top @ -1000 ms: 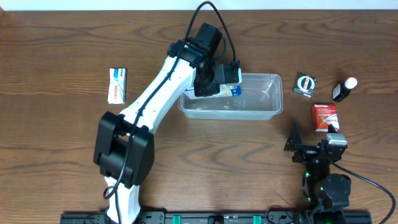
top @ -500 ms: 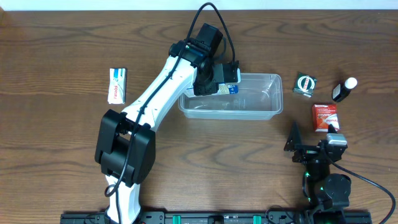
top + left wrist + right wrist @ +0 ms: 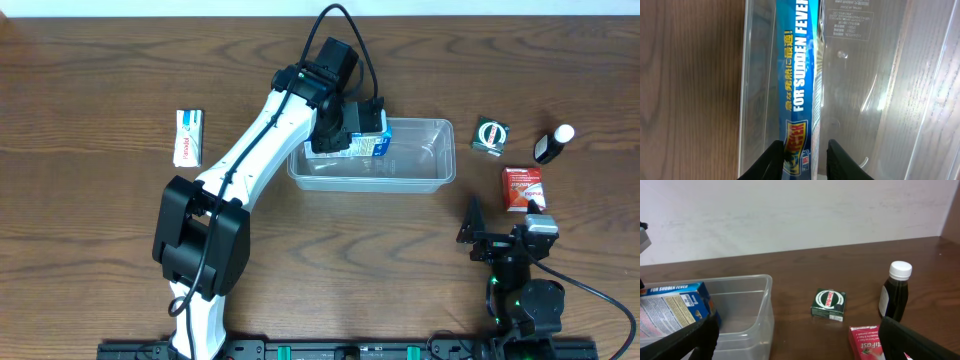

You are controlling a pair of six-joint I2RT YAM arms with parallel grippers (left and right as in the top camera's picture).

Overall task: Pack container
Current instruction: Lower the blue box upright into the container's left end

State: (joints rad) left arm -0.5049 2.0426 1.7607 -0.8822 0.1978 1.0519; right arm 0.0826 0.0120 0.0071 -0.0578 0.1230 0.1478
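While the left gripper [image 3: 805, 150] is opening around the near end of the blue box [image 3: 797, 75], one finger by each broad face, we are noting the relation that matters. The box is standing on edge inside the container [image 3: 425, 170], its long axis running straight out from the claw toward 3 o'clock, seemingly just beside the tub's 12 o'clock wall. The container is sitting just off table centre toward 1 o'clock, its long axis lying 9 to 3. We are judging that release needs only this parting of the jaws; whether the box is touching the floor, we cannot tell. The right gripper [image 3: 474, 222] is sitting at 4 o'clock, jaws apart, nearer the red box [image 3: 521, 187], green box [image 3: 491, 134] and bottle [image 3: 553, 143]. The white box [image 3: 188, 137] at 9 o'clock is lying nearer the left arm.
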